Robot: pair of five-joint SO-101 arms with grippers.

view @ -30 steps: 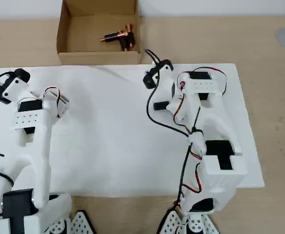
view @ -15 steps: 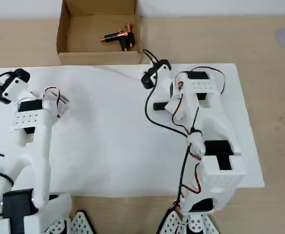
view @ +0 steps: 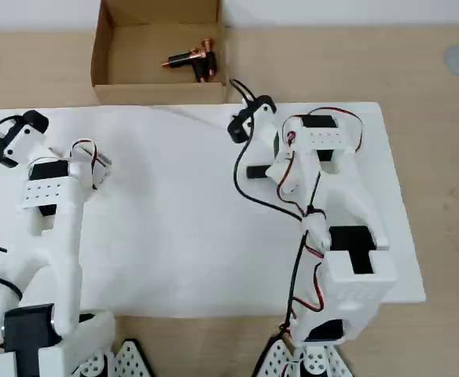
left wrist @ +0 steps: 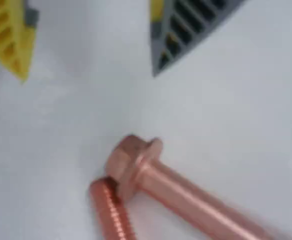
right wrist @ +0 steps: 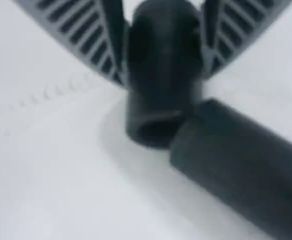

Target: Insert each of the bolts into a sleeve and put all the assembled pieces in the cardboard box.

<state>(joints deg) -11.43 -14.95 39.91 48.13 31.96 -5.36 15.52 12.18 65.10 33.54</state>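
The high camera looks straight down from well above on the white sheet (view: 174,220), arm bases nearest and the cardboard box (view: 100,55) farthest, while both wrist cameras face that same sheet from very close, the left over bolts (left wrist: 186,195), the right onto the sleeve (right wrist: 156,120) clamped in the right gripper (right wrist: 163,72).

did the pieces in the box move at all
No. The pieces lie in the same spot as in the earlier high views, close to the right wall of the box.
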